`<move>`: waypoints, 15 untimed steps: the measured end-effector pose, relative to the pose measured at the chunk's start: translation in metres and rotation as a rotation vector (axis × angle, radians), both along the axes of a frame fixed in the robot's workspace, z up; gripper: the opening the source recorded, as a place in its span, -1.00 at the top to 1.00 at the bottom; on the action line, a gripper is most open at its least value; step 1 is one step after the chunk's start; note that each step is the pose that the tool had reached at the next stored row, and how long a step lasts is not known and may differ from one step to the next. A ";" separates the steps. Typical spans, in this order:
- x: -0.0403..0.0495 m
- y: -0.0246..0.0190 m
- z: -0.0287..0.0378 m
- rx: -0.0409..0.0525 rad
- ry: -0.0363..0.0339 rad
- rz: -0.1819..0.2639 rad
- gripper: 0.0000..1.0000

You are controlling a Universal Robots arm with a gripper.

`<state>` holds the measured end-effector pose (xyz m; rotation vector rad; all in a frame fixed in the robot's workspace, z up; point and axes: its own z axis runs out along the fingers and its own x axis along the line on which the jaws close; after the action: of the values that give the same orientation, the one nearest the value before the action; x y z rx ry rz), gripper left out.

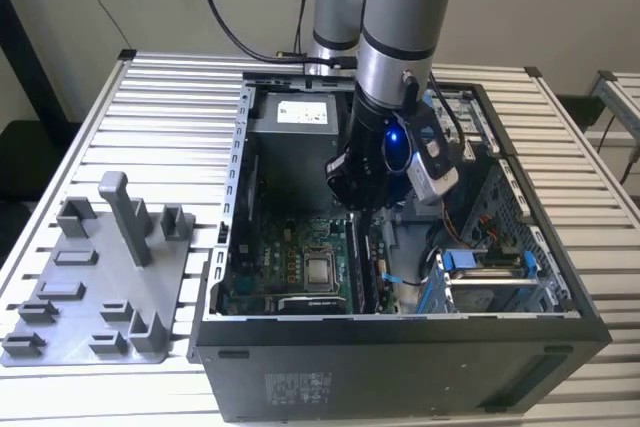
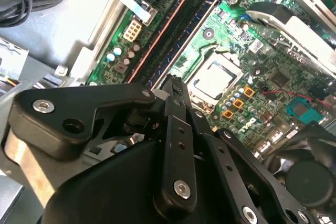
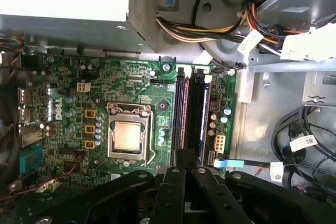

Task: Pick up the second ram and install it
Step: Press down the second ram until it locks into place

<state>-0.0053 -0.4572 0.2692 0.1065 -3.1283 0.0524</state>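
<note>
Inside the open computer case (image 1: pixel 232 247), my gripper (image 1: pixel 366 209) hangs low over the motherboard (image 3: pixel 131 85). Two long dark memory slots run side by side next to the processor socket (image 3: pixel 127 137). The ram (image 3: pixel 181 111) stands on edge in the slot nearer the socket, also visible in the exterior view as the ram (image 1: pixel 360 265) and in the second wrist view as the ram (image 2: pixel 176 38). My gripper (image 3: pixel 186 157) is shut, its tip right over one end of that stick. Whether it touches the stick is unclear. In the second wrist view the gripper (image 2: pixel 170 83) shows nothing between its fingers.
A grey fixture tray (image 1: pixel 75 297) with upright posts lies to the exterior view's left of the case. The power supply (image 1: pixel 300 112) sits at the case's far end. Cable bundles (image 3: pixel 210 30) and a drive cage (image 1: pixel 490 272) crowd the side away from the processor.
</note>
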 end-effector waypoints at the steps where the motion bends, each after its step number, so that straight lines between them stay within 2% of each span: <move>1: 0.0000 0.0000 0.0000 0.0000 0.0000 0.017 0.79; 15: -0.0001 0.0000 -0.0001 0.0001 -0.0001 0.273 0.79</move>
<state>-0.0054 -0.4572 0.2691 0.5316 -3.0894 0.0542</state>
